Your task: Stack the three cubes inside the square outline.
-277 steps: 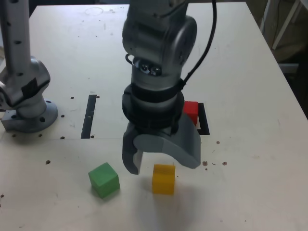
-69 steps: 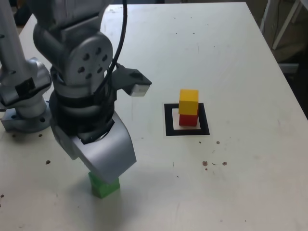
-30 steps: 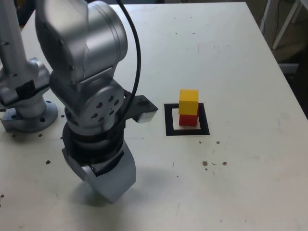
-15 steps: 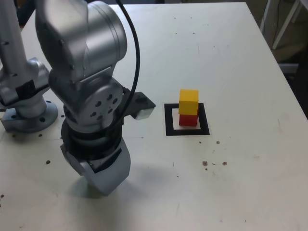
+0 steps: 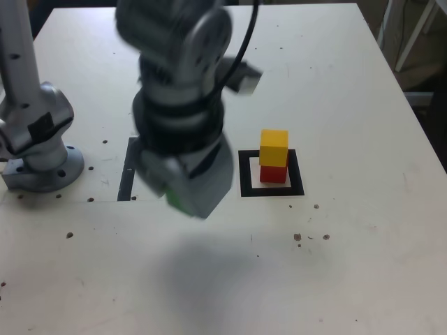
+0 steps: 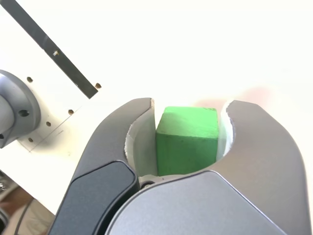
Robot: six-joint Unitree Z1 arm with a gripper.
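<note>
We see the gripper clamped on the green cube, its two grey fingers pressed against opposite sides of the cube, as the wrist view shows plainly. In the exterior view the gripper hangs above the white tabletop, clear of its surface, with a soft shadow lying on the tabletop beneath it; the arm is blurred there, and only a sliver of the green cube peeks out at the lower edge of the fingers. The gripper sits between the narrow black strip, on the exterior view's left, and the square outline, on the exterior view's right. Inside the square outline the red cube rests on the white centre, and the yellow cube stands directly on top of it, the two roughly aligned. The green cube is held well short of that stack, on its left in the exterior view, and apart from it. The arm's grey base stands at the exterior view's left edge, and the wrist view catches part of the base near the black strip too. Small dark holes and specks dot the tabletop.
</note>
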